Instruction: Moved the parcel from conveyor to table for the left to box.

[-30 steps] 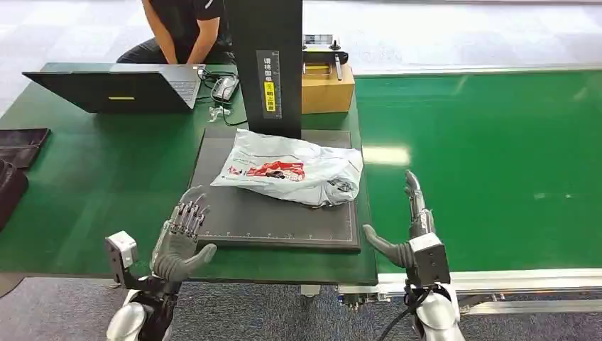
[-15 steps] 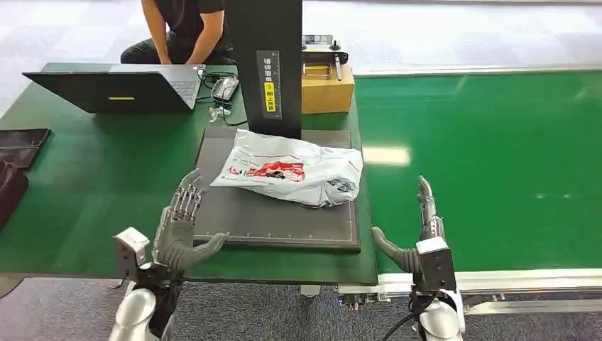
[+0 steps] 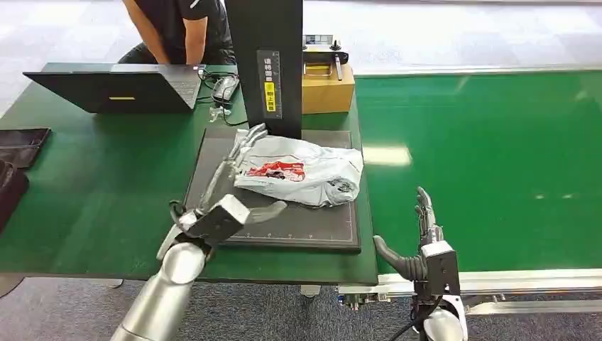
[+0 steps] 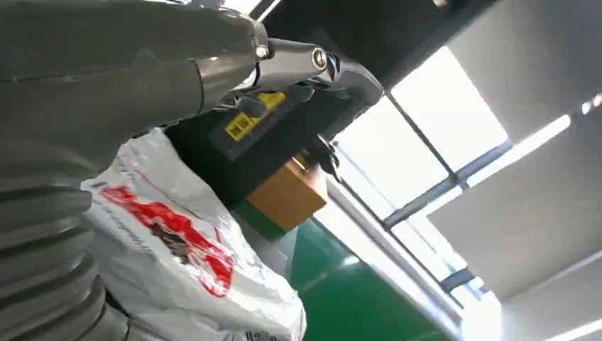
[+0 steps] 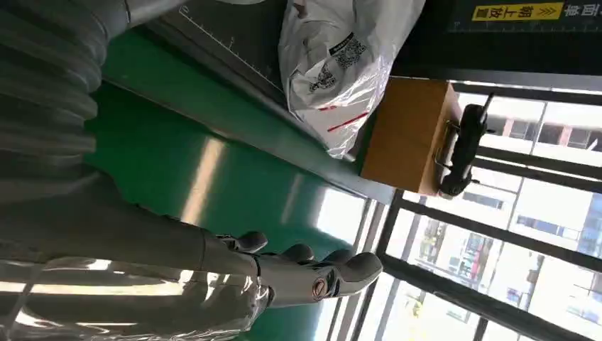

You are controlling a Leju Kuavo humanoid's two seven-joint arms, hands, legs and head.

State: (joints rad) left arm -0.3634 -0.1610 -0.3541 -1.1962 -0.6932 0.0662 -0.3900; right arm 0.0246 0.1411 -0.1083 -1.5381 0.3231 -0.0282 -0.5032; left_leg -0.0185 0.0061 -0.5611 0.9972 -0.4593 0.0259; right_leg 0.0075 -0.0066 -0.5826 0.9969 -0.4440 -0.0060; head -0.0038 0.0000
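A white plastic parcel (image 3: pixel 312 170) with red print lies on a dark flat plate (image 3: pixel 284 222) on the green table (image 3: pixel 106 185). My left hand (image 3: pixel 226 186) reaches over the plate, its fingers stretched along the parcel's left end and the thumb spread below it; it holds nothing. The left wrist view has the parcel (image 4: pixel 177 263) right against that hand (image 4: pixel 106 78). My right hand (image 3: pixel 420 245) stands open and empty over the near edge of the green conveyor (image 3: pixel 497 163), apart from the parcel (image 5: pixel 341 64).
A black upright column (image 3: pixel 266 64) rises just behind the parcel, with a cardboard box (image 3: pixel 328 89) beside it. A laptop (image 3: pixel 121 89) and cables sit at the table's back left, where a person (image 3: pixel 177 28) sits. Dark items (image 3: pixel 21 145) lie at the left edge.
My left arm has swung forward from the table's near edge, bringing its hand up to the parcel's left end. The right hand has sunk slightly toward the near edge.
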